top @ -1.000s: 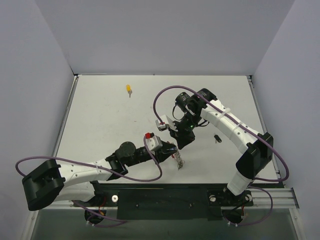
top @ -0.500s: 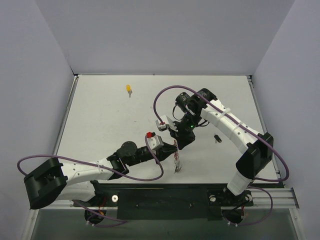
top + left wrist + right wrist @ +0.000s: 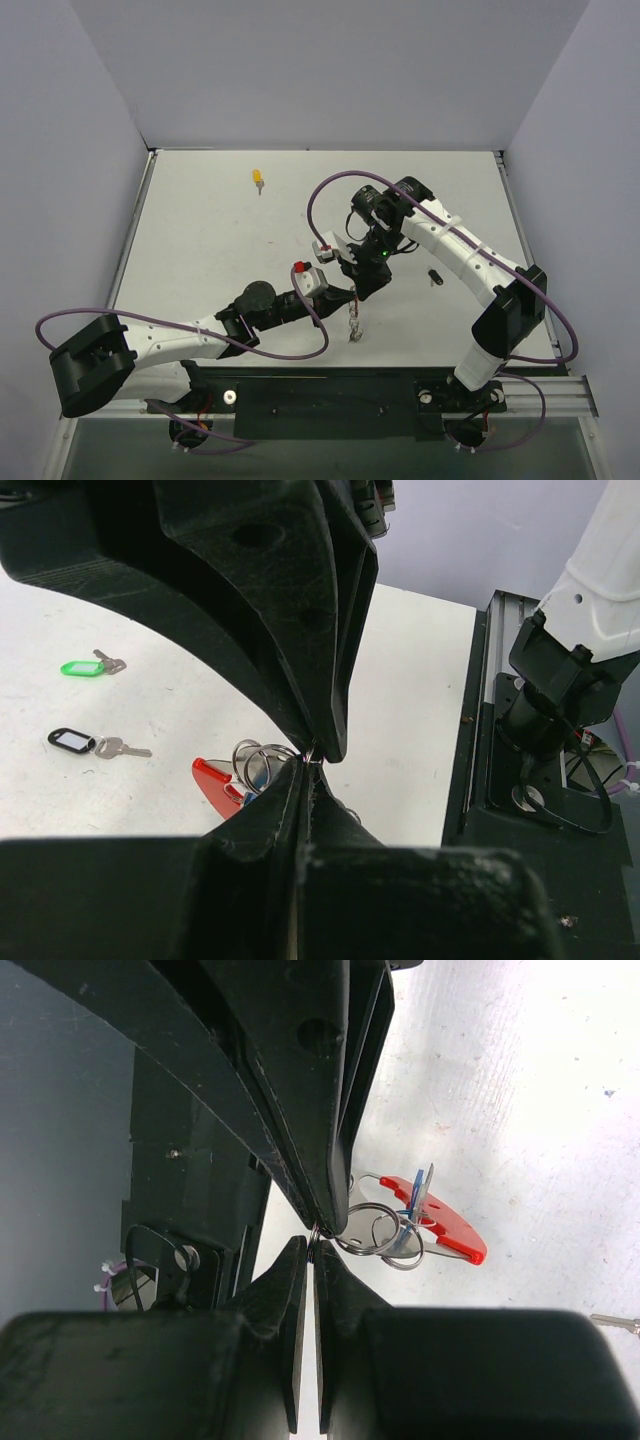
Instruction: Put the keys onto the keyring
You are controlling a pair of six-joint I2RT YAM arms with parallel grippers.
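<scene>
The keyring [image 3: 213, 782] is a bunch of thin silver wire rings carrying a red plastic tab and a small blue piece, and it dangles over the table [image 3: 200, 240] at mid-width, near the front edge. Both pincers are fully shut and meet tip to tip on one wire of the top ring: the left gripper [image 3: 308, 764] nips it from one side and the right gripper [image 3: 308, 1246] from the other, so the rings and tab hang just beside and below the tips. The yellow key [image 3: 258, 179] lies well apart at the back left.
</scene>
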